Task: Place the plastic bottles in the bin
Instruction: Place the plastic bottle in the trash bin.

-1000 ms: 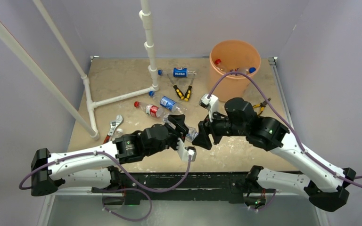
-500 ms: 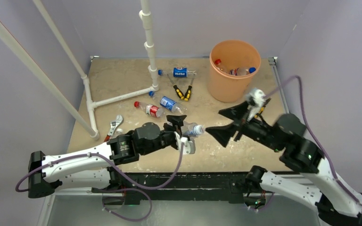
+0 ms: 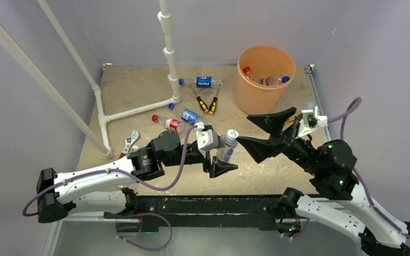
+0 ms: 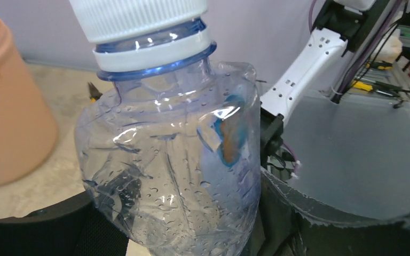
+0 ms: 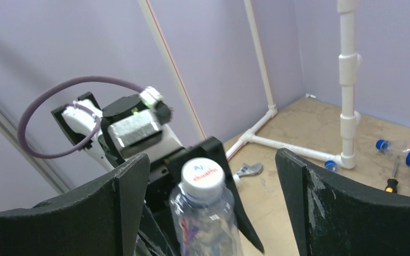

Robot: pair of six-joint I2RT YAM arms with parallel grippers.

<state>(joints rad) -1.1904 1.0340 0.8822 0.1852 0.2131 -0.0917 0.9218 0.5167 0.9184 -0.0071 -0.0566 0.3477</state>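
Left fingers (image 3: pixel 223 168) clamp upright bottle (image 3: pixel 227 146); right fingers (image 5: pixel 347 213) spread.

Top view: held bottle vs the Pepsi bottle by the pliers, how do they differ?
Pose: the held bottle is roughly upright, cap up, off the table in the left gripper. The Pepsi bottle lies on its side beside the pliers.
Cap: held bottle white, Pepsi bottle blue.
Place: held bottle near the arms, Pepsi bottle at the far side.
Both are small, clear, capped and outside the bin.
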